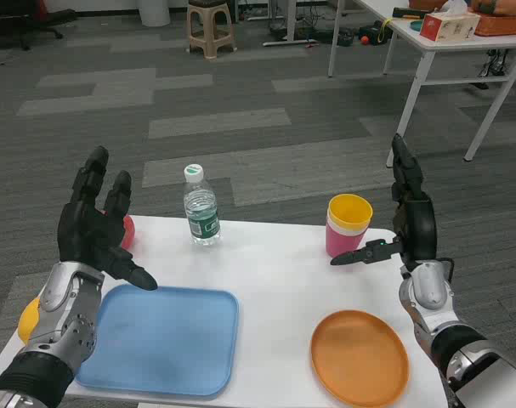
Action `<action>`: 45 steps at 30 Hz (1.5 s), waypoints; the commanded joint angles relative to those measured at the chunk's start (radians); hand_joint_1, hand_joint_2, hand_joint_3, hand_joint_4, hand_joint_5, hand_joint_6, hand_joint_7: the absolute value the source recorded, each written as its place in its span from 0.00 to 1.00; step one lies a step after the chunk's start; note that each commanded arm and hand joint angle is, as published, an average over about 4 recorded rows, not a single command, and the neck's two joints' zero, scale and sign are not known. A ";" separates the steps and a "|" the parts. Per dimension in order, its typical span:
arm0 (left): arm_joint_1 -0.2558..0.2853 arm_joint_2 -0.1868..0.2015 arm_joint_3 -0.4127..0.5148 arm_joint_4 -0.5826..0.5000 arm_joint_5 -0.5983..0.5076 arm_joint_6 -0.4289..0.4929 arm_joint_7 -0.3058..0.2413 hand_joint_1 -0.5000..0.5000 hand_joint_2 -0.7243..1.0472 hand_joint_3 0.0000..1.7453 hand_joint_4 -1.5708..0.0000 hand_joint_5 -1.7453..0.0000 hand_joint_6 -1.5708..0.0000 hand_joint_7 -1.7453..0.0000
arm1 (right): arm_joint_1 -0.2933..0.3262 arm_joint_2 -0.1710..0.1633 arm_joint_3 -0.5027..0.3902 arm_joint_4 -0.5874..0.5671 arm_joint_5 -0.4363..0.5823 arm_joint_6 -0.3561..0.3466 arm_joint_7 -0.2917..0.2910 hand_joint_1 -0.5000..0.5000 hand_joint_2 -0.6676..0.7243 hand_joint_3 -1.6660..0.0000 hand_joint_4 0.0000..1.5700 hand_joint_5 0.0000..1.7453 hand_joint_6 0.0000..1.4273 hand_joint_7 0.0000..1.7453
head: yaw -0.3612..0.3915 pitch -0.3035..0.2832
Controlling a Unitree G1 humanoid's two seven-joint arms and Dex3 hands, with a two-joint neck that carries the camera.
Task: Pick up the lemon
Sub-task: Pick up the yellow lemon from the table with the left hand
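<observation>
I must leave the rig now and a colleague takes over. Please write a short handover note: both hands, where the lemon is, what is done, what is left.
Left hand: raised over the table's left side, fingers apart, holding nothing.
Right hand: raised on the right, beside the pink and yellow cup, holding nothing.
Lemon: at the table's left edge, mostly hidden behind the left forearm.
Done: nothing; the lemon is not grasped.
Left: reach the lemon, grip it, lift it.

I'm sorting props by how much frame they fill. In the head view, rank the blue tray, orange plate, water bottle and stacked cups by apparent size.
1. blue tray
2. orange plate
3. water bottle and stacked cups: look alike, unranked.
</observation>
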 commanded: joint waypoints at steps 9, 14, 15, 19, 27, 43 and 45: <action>0.050 -0.010 0.046 0.089 0.056 -0.471 0.370 0.00 0.95 0.05 1.00 1.00 1.00 1.00 | -0.033 0.078 -0.063 -0.200 -0.193 -0.077 -0.462 0.17 0.95 1.00 0.00 0.00 0.00 0.00 | -0.068 0.088; 0.049 -0.010 0.045 0.089 0.056 -0.470 0.370 0.00 1.00 0.05 1.00 1.00 1.00 1.00 | -0.033 0.078 -0.062 -0.195 -0.191 -0.077 -0.461 0.17 0.95 1.00 0.00 0.00 0.00 0.00 | -0.071 0.063; 0.049 -0.010 0.045 0.089 0.056 -0.470 0.369 0.00 1.00 0.05 1.00 1.00 1.00 1.00 | -0.033 0.078 -0.061 -0.194 -0.190 -0.077 -0.461 0.17 0.95 1.00 0.00 0.00 0.00 0.00 | -0.070 0.047; 0.049 -0.010 0.048 0.091 0.052 -0.458 0.355 0.00 1.00 0.05 1.00 1.00 1.00 1.00 | -0.033 0.073 -0.055 -0.185 -0.185 -0.077 -0.454 0.17 0.95 1.00 0.00 0.00 0.00 0.00 | -0.058 -0.079; 0.058 -0.007 0.058 0.095 0.043 -0.388 0.282 0.00 1.00 0.05 1.00 1.00 1.00 1.00 | -0.005 0.059 -0.050 -0.160 -0.150 -0.071 -0.381 0.17 0.95 1.00 0.00 0.00 0.00 0.00 | -0.001 -0.432; 0.121 0.183 0.061 0.108 -0.076 -0.158 0.005 0.00 1.00 0.05 1.00 1.00 1.00 1.00 | 0.034 0.022 -0.037 -0.095 -0.048 -0.070 -0.245 0.17 0.91 1.00 0.00 0.00 0.00 0.00 | 0.190 -0.378; 0.137 0.232 0.046 0.103 -0.108 -0.109 -0.025 0.00 1.00 0.05 1.00 1.00 1.00 1.00 | 0.033 0.021 -0.038 -0.076 -0.047 -0.070 -0.242 0.17 0.91 1.00 0.00 0.00 0.00 0.00 | 0.215 -0.358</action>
